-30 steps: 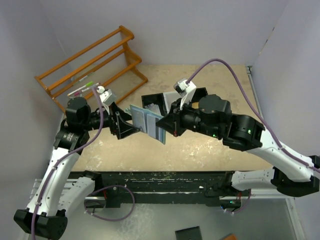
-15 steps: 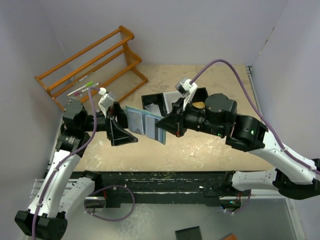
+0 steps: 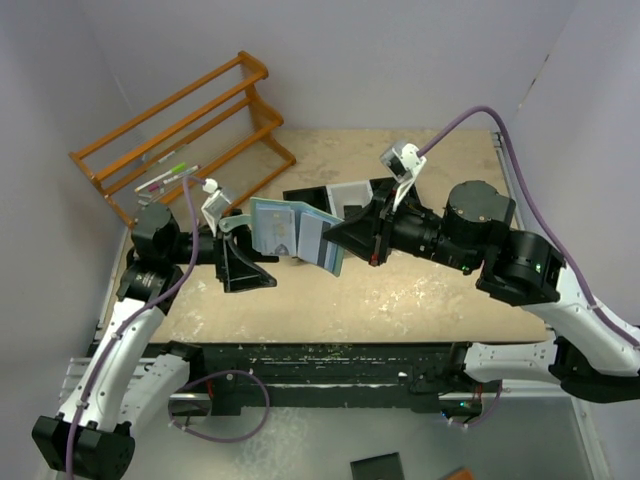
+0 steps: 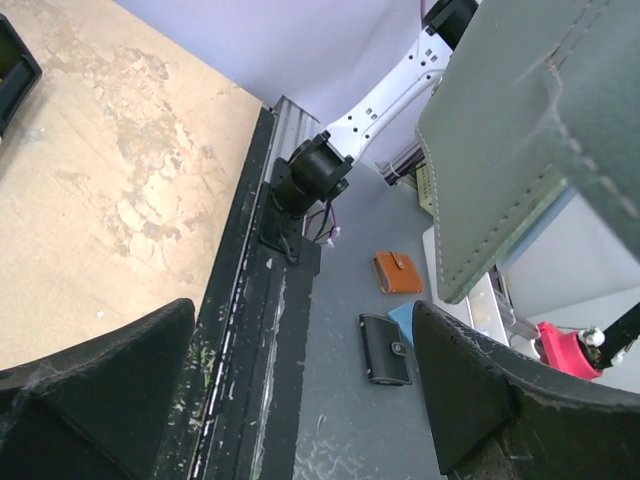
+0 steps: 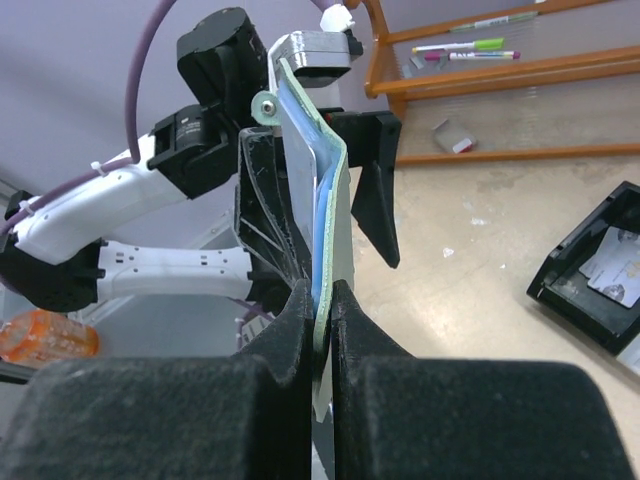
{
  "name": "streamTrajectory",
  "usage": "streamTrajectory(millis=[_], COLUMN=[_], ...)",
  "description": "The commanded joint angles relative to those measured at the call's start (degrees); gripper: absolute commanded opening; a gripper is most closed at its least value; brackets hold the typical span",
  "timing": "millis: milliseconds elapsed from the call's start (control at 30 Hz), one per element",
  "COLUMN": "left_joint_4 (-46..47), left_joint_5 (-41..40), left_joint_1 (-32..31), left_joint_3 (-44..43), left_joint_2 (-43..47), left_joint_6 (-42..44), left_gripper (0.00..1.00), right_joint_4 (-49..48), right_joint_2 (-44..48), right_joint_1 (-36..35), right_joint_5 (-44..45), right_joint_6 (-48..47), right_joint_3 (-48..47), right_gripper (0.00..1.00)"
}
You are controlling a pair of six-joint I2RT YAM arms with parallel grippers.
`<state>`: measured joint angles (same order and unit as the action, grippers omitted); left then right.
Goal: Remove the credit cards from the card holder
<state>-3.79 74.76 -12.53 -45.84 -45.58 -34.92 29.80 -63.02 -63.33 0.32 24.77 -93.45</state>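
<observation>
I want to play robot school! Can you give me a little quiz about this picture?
1. True or false: the right gripper is shut on the card holder.
2. Which gripper is open? A) left gripper B) right gripper
3. What do the pens lie on?
Key: 1 true; 2 A; 3 the wooden rack.

An orange wooden rack (image 3: 185,125) is standing at the far left of the worktop (image 3: 430,290). Pens (image 3: 165,177) are lying on it. A black tray (image 3: 300,197) is sitting nearby.
</observation>
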Motion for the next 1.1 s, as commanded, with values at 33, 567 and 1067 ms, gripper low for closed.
streamTrajectory(millis=[33, 567, 1067], left_joint_4=[13.64, 18.28, 16.77], left_joint_5=[0.20, -9.51, -8.33], left_joint_1=[-0.12, 0.21, 0.45], left_joint_3=[1.13, -5.04, -7.66], left_joint_2=[0.74, 2.17, 0.89], left_joint_6=[-11.40, -17.68, -13.59], left_gripper=[0.91, 0.83, 0.43], right_joint_4=[-3.33, -2.87, -10.26], right_joint_2=[0.85, -1.37, 1.83], right_joint_1=[0.14, 0.36, 6.47], right_joint_5=[0.03, -1.20, -11.56], right_joint_6=[-0.89, 1.88, 7.22], right_joint_3=[-1.92, -1.24, 11.12], right_gripper=[0.00, 0.00, 0.00])
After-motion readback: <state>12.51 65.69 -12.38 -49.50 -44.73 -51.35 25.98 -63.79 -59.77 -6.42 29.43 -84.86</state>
